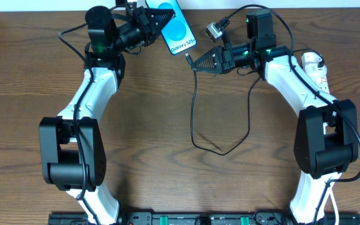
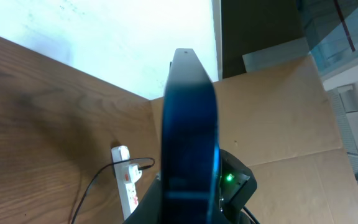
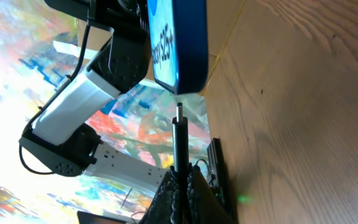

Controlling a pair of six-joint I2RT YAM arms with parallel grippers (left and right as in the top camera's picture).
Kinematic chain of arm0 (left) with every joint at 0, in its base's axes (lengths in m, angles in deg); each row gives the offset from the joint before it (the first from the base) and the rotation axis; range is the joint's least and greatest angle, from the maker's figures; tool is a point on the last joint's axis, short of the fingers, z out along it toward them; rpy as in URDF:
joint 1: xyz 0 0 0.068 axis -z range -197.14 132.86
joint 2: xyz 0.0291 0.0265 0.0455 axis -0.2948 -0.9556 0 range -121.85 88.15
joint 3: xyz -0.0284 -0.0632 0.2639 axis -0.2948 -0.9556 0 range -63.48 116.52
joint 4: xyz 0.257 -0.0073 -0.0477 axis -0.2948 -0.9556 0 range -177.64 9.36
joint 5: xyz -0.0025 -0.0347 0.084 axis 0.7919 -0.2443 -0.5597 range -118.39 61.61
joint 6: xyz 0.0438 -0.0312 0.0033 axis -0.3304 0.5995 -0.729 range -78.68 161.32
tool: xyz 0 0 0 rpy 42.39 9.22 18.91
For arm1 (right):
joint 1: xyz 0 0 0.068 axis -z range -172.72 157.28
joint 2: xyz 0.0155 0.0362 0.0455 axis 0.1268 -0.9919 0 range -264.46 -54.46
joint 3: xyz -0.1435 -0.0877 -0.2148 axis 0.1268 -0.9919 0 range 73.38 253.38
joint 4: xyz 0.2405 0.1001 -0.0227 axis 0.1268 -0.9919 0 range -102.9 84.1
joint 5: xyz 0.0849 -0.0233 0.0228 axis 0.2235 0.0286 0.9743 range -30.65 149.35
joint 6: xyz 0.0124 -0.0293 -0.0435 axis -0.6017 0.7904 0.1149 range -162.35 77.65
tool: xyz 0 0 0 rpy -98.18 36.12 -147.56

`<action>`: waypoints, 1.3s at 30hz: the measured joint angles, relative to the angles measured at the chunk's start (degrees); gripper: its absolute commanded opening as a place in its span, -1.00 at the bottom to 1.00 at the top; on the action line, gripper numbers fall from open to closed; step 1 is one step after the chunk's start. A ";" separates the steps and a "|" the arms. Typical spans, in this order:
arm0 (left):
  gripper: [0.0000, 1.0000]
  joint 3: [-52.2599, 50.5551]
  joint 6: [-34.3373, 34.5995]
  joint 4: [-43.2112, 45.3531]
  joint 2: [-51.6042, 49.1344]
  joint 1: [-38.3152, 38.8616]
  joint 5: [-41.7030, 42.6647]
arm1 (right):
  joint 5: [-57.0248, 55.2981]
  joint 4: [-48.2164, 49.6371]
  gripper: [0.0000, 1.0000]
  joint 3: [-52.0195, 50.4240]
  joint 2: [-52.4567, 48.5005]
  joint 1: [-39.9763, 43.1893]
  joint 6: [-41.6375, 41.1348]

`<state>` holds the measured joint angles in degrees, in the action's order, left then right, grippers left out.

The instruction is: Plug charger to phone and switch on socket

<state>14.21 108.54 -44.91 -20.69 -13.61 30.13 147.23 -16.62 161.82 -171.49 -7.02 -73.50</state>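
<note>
My left gripper (image 1: pixel 155 22) is shut on the phone (image 1: pixel 176 26), a slim smartphone with a bright blue screen, held off the table at the back. In the left wrist view the phone (image 2: pixel 190 130) stands edge-on between the fingers. My right gripper (image 1: pixel 195 61) is shut on the charger (image 1: pixel 194 103) near its plug tip. In the right wrist view the plug tip (image 3: pixel 179 114) points at the phone's bottom edge (image 3: pixel 185 46) with a small gap. The black cable loops down over the table. The socket (image 1: pixel 316 69), a white power strip, lies at the far right and also shows in the left wrist view (image 2: pixel 127 180).
A white plug sits in the socket's far end in the left wrist view (image 2: pixel 143 164). A cardboard wall (image 2: pixel 278 118) stands beside the table. The cable loop (image 1: pixel 220 149) lies between the two arm bases.
</note>
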 measured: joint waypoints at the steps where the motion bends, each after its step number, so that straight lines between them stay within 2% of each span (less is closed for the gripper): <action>1: -0.86 0.00 0.00 0.00 0.00 0.02 0.00 | 0.02 0.09 -0.98 0.00 0.00 0.00 0.20; 39: -0.85 0.00 -1.33 0.00 0.00 1.18 1.14 | -0.83 1.11 -0.98 0.00 0.00 0.63 0.81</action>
<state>14.21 107.21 -44.91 -20.69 -12.43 31.27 146.40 -15.51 161.82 -171.49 -6.39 -72.69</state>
